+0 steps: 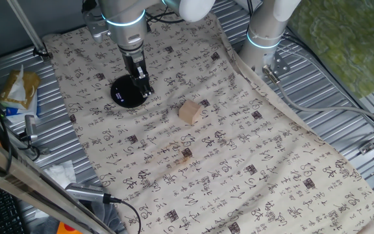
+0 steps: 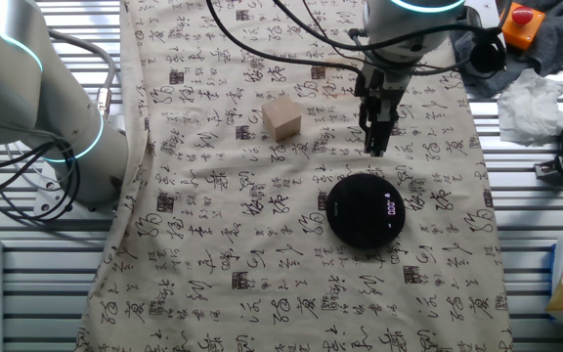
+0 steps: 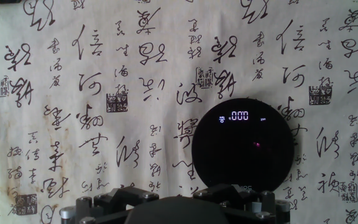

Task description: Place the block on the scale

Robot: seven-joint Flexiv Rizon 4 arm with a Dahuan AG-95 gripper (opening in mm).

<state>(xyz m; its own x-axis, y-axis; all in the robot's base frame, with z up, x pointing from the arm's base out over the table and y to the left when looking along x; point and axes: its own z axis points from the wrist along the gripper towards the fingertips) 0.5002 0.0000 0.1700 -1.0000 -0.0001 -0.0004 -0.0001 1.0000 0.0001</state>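
Observation:
The block [image 1: 189, 112] is a small tan wooden cube lying on the patterned cloth, right of the scale; it also shows in the other fixed view [image 2: 282, 119]. The scale [image 1: 127, 91] is a flat black disc with a lit display, seen in the other fixed view [image 2: 366, 209] and in the hand view [image 3: 243, 144]. My gripper [image 1: 145, 93] hangs just above the scale's edge, fingers together and empty, and it shows in the other fixed view [image 2: 376, 147] too. The block is a hand's length away from it and out of the hand view.
A second arm's base [image 1: 265, 32] stands at the cloth's far edge. A yellow bag [image 1: 18, 88] and cables lie on the metal table beside the cloth. A crumpled tissue [image 2: 536, 98] and a red button [image 2: 523, 18] sit past the cloth's corner.

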